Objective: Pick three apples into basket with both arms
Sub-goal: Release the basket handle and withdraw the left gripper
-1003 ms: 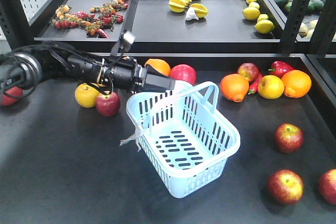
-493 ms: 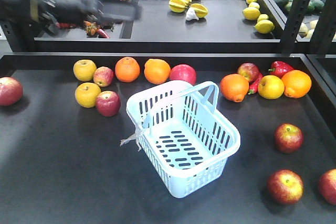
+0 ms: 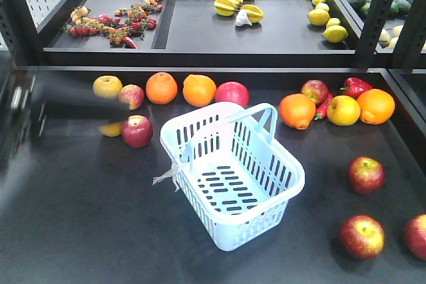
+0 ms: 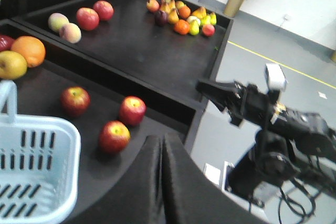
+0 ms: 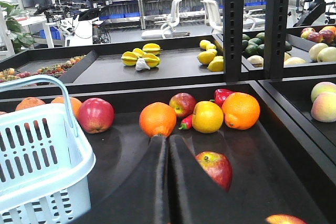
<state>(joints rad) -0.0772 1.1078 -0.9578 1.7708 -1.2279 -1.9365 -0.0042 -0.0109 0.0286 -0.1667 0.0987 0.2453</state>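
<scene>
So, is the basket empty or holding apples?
Empty. The basket shows a bare slotted bottom; the apples lie outside it.

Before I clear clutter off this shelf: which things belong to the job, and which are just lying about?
Job: basket, red apples.
Lying about: oranges, yellow apples, red pepper, starfruit, lemons.

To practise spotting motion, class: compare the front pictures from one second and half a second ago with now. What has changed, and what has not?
The left arm moved: from reaching right toward the basket, it swung up to the top left, then came down to a blur low on the left. The left tool is shut on nothing. The basket, still empty, and fruit such as the red apple stayed put.
</scene>
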